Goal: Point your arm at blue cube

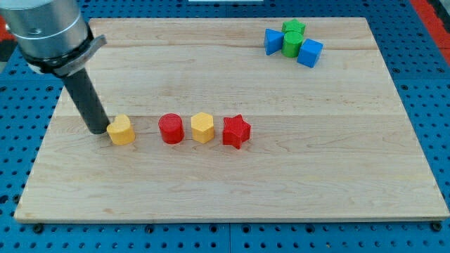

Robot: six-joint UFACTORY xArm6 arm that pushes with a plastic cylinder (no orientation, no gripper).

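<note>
Jaws: none, we just have my tip (100,131), holding nothing, touching the yellow block (121,130) at counter (232,190) left; blue cube (310,53) far top-right.

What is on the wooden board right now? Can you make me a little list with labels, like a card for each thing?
my tip: at the view's left, right beside the left edge of the yellow block, seemingly touching
yellow block: heart-like shape, leftmost in the middle row
red cylinder: next in the row
yellow hexagon block: third in the row
red star: right end of the row
blue cube: top right, far from my tip
green cylinder: beside the cube
green star: behind the cylinder
blue block: left of the cluster
</note>
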